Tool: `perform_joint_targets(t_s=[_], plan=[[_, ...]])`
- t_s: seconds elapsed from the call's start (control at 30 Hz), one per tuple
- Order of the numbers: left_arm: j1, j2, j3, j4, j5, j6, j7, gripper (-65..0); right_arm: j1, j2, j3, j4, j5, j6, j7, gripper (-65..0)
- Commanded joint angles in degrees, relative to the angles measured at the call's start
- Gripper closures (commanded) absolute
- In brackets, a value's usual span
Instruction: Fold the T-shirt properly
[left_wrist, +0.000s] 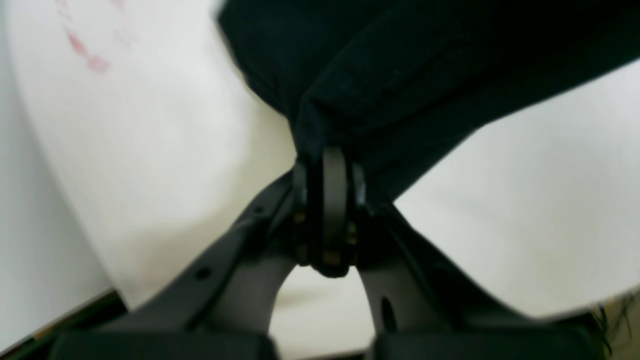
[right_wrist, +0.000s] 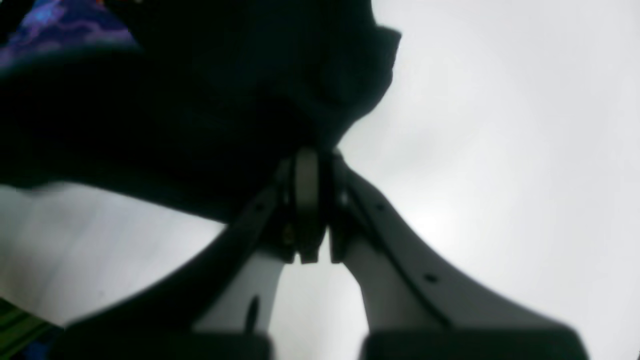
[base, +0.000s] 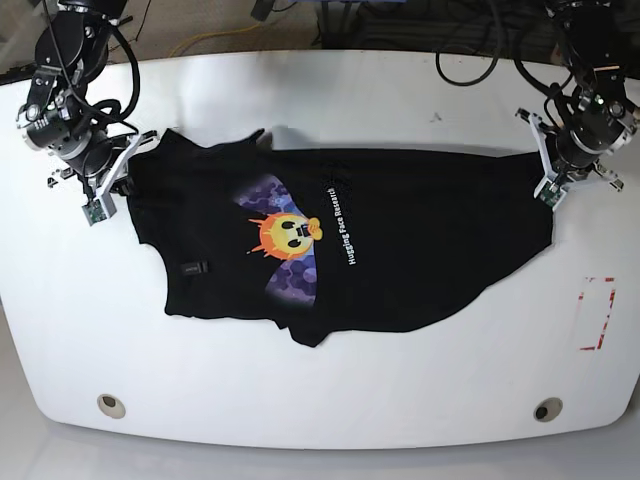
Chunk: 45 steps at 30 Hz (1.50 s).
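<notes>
The black T-shirt (base: 420, 250) hangs stretched between my raised grippers above the white table (base: 330, 400), graphic side up. Its orange, yellow and purple graphic (base: 288, 238) and small white lettering (base: 346, 224) sit left of centre. My left gripper (base: 545, 168) is at the shirt's far right edge, shut on a bunch of black cloth (left_wrist: 400, 85); its fingertips (left_wrist: 327, 155) pinch together in the left wrist view. My right gripper (base: 133, 155) is at the shirt's upper left corner, shut on the black cloth (right_wrist: 200, 115), as the right wrist view (right_wrist: 310, 160) shows.
A red rectangular marking (base: 597, 313) is on the table at the right, near the edge. Two round holes (base: 111, 404) (base: 546, 409) sit close to the front edge. Cables (base: 470, 40) run behind the table's far side.
</notes>
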Motion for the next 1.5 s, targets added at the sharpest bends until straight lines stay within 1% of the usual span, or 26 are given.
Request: perform_joint_targets(t_s=[0.0,0.07,0.17,0.3,0.4,0.5,0.57,0.7,0.8,0.93,1.03,1.1,1.2,1.27,1.37,1.47], plan=[[1.4,-0.8,-1.9,1.0,0.7,0.3,-0.1,0.0,-0.4,-0.1,0.5,0.8,-0.4,-0.3,1.1,0.0],[2.3,-0.7,-2.4,1.0,0.6,0.3,-0.2,0.0,-0.9,-0.6,0.5,0.8,-0.4,-0.3,1.1,0.0],[2.6,1.4,-3.1,1.0,0.6,0.3,-1.0,0.0,-1.2,-1.6,0.5,0.8,-0.4,-0.3,1.1,0.0],[1.1,3.6,-7.2,1.0,0.6,0.3,-4.6,0.0,-0.4,-2.1,0.5,0.8,-0.4,-0.3,1.2,0.0],[-4.0,5.9,-7.2,0.9,1.0,0.3,-7.4,0.0,2.8,-2.1,0.5,0.7,-0.4,-0.5,1.4,0.0],[-9.4,7.3,-7.1,0.9,1.1,0.3,-7.1,0.0,5.9,-2.1,0.5,0.7,-0.4,-0.5,1.4,0.0],[-14.9,8.9,-6.6,0.8,1.1,0.3,-6.1,0.0,9.2,-2.1,0.3,0.7,-0.6,-0.6,1.4,0.0],[-23.1,9.5,-2.9,0.8,2.8,0.3,-3.5,0.0,15.5,-2.1,0.1,0.7,-2.9,-0.4,1.4,0.0],[-29.0,9.3,-0.5,0.7,4.4,0.3,-3.1,0.0,20.2,-1.7,0.0,0.7,-4.5,-0.4,1.4,0.0],[-37.3,7.5,2.2,-1.0,7.3,0.3,-2.9,0.0,26.6,-1.5,-1.1,-0.2,-6.2,-0.3,1.1,0.0],[-43.9,4.0,5.8,-3.1,9.0,0.3,-2.9,0.0,31.5,1.9,-5.1,-2.0,-6.7,-0.3,1.1,0.0],[-48.2,0.6,8.7,-4.9,9.0,0.3,-2.9,0.0,34.7,3.8,-8.2,-3.5,-6.6,-0.3,1.1,0.0],[-54.6,-4.2,12.3,-7.8,8.7,0.3,-2.9,0.0,39.3,5.1,-10.5,-4.6,-6.5,-0.3,1.0,0.0],[-59.4,-6.4,13.2,-9.5,8.4,0.3,-3.0,0.0,42.1,6.3,-11.7,-4.8,-6.6,-0.3,0.9,0.0],[-65.3,-9.2,14.4,-10.9,5.5,0.3,-2.9,0.0,45.8,8.1,-14.6,-5.2,-6.5,-0.3,0.9,0.0],[-69.0,-12.5,18.2,-10.7,3.2,0.3,-2.9,0.0,47.8,9.3,-15.9,-5.0,-6.5,-0.2,0.9,0.0]])
